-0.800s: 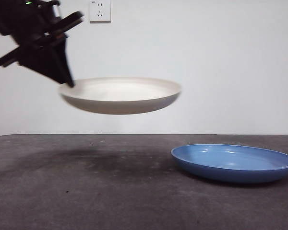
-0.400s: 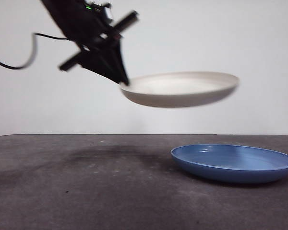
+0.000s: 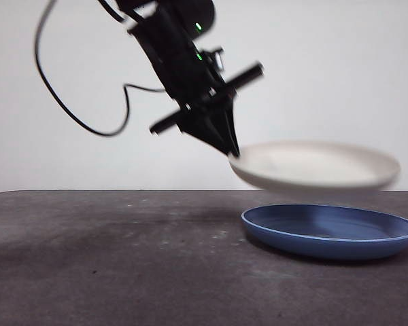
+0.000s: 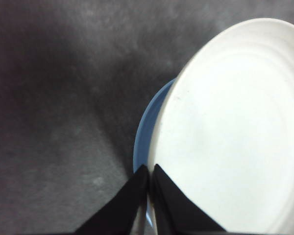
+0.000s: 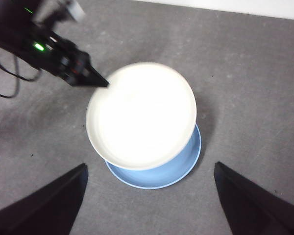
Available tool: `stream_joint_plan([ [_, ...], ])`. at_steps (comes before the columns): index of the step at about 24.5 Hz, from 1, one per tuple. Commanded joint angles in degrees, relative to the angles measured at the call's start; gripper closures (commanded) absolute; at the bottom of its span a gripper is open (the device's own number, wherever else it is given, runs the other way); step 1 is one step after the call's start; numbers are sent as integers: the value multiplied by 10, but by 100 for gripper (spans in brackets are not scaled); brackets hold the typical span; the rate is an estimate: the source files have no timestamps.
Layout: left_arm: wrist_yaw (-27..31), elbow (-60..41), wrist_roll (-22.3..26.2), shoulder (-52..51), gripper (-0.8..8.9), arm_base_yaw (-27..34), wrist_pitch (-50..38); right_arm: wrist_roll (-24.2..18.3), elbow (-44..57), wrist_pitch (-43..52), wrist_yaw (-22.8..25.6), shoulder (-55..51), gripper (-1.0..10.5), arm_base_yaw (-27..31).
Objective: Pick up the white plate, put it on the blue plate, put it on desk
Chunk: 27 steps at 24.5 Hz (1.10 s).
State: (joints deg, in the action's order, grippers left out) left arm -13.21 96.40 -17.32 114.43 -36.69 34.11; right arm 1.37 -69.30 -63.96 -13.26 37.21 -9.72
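While left tool (image 3: 232, 151) grips, white plate (image 3: 316, 166) over blue plate (image 3: 330, 231)

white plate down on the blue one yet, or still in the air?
In the air. White plate hangs just above the blue plate, gap visible, left gripper shut on its rim.

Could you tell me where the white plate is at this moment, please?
The round cream-white plate hangs in the air just above the glossy blue plate, not touching it in the front view, gripped at its rim by the left claw.

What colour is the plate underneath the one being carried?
Mid-blue: the blue plate, clearest in the front view.
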Motion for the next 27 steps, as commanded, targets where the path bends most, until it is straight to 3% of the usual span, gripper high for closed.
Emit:
stream_joint_plan([
  [1,2,30,-3,40,799,-10,4,5,-9,-6,3,4,533,-2],
  [14,8,43,2,99,792,-27,2,5,-9,-22,3,4,533,-2],
  [16,8,44,4,99,763,-31,2,5,-9,-23,3,4,533,-2],
  [20,8,44,3,99,480,-31,6,5,-9,-24,3,4,533,-2],
  [27,9,56,22,50,465,-27,26,4,-9,-26,6,4,533,-2],
])
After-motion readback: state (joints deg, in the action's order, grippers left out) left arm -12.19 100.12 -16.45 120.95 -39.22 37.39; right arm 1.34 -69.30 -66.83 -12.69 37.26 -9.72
